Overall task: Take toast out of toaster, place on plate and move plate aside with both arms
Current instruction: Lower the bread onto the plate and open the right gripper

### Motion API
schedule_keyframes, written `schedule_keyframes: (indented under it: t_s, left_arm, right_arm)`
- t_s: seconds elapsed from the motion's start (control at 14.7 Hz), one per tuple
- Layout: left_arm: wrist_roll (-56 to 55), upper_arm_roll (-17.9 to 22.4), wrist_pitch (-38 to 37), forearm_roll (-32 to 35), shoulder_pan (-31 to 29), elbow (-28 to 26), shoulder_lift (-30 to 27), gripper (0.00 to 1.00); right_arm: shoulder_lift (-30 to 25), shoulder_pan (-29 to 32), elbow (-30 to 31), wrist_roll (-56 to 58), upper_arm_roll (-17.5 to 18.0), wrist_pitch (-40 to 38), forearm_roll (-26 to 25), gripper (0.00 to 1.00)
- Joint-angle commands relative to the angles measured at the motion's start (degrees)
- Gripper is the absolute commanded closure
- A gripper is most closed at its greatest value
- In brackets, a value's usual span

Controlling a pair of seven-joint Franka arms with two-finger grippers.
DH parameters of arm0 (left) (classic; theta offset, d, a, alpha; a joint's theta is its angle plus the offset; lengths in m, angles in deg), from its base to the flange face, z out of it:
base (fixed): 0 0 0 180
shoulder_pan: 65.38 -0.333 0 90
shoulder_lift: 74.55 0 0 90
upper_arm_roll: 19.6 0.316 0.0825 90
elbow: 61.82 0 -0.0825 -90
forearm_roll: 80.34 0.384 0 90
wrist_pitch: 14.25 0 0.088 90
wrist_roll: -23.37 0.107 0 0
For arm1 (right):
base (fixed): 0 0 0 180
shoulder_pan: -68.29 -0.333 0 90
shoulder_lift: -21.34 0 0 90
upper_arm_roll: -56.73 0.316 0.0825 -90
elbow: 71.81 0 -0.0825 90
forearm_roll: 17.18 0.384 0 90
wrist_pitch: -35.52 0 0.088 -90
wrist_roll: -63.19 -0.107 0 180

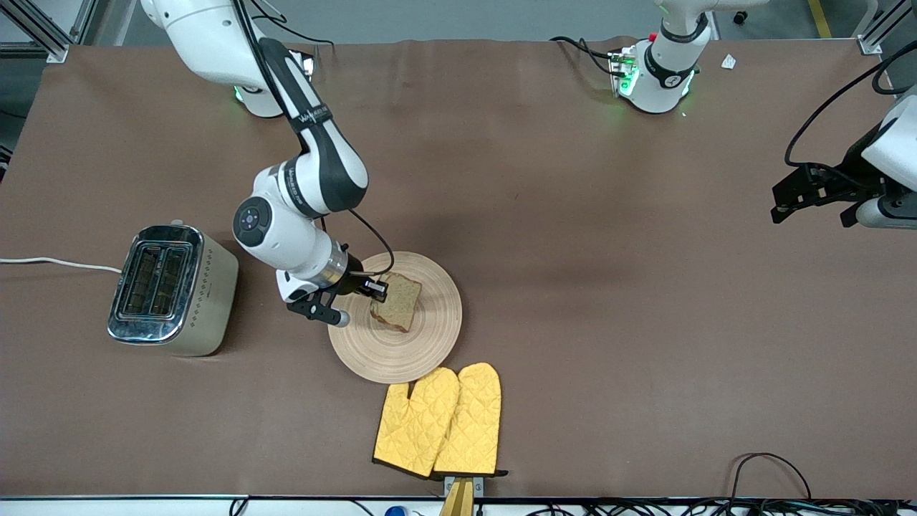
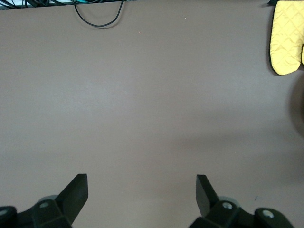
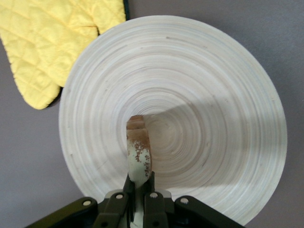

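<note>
A: Where does the toast lie relative to the right hand?

B: Between its fingers. The right hand is clamped on one edge of the slice and holds it over the plate, near the plate's middle; whether the lower edge touches the wood cannot be told.

A: Which way does the slice point?

B: It is held at a tilt. In the right wrist view only its thin crust shows, running straight out from the closed fingers toward the plate's centre. In the front view its broad face is tilted up, with the long axis leading away from the hand.

A: How does it look?

B: A squarish brown slice with a darker crust; the edge seen from the wrist is pale with rusty specks.

A: And the surroundings?

B: The plate is round, light wood with ring grain. Two yellow oven mitts lie just beside its rim, nearer the front camera. A toaster stands toward the right arm's end of the tabletop.

A: The left hand?

B: Open, waiting over bare tabletop at the left arm's end, well apart from the plate.
</note>
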Motion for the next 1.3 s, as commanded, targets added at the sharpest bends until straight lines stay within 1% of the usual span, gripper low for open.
schedule_keyframes:
  t_s: [0.0, 0.27, 0.48, 0.55, 0.61, 0.75, 0.82, 0.95, 1.09, 1.23]
  left_arm:
    - [0.0, -0.1, -0.5, 0.1, -0.2, 0.5, 0.0, 0.00]
    - [0.0, -0.1, -0.5, 0.1, -0.2, 0.5, 0.0, 0.00]
    - [0.1, -0.1, -0.5, 0.0, -0.2, 0.5, 0.0, 0.00]
    - [0.1, -0.1, -0.5, 0.0, -0.2, 0.4, 0.0, 0.00]
    - [0.2, 0.0, -0.5, 0.1, -0.2, 0.4, 0.0, 0.00]
    - [0.4, -0.1, -0.5, 2.2, 0.1, 0.5, 0.2, 0.00]
    - [0.5, -0.2, -0.6, 2.7, 0.1, 0.4, 0.2, 0.00]
    - [0.5, -0.3, -0.6, 2.7, 0.3, 0.3, 0.3, 0.00]
    - [0.6, -0.3, -1.2, 2.7, 0.5, 0.4, 1.0, 0.00]
    - [0.8, -0.5, -1.7, 1.7, 0.2, 0.3, 1.7, 0.00]
  right_arm:
    - [1.1, 2.0, 0.6, 4.3, 0.1, 1.6, 1.3, 1.00]
    - [1.1, 4.7, 3.2, 10.0, 0.1, 1.8, 1.3, 1.00]
    - [1.3, 5.6, 4.4, 10.9, 0.0, 3.6, 1.3, 0.99]
    - [1.3, 5.7, 4.7, 10.9, 0.0, 3.8, 1.3, 0.81]
    - [1.3, 5.8, 4.7, 10.9, -0.1, 3.6, 1.3, 0.43]
    - [0.9, 5.6, 4.7, 10.2, -0.1, 3.1, 1.2, 0.11]
    - [0.4, 5.6, 4.6, 10.3, -0.3, 2.4, 1.2, 0.00]
    - [-2.4, 5.6, 4.5, 10.6, -1.2, 0.0, 0.5, 0.00]
    - [-5.8, 5.5, 4.3, 10.7, -3.5, -3.6, -0.7, 0.00]
    - [-10.5, 5.5, 4.2, 10.6, -5.4, -7.6, -5.4, 0.00]
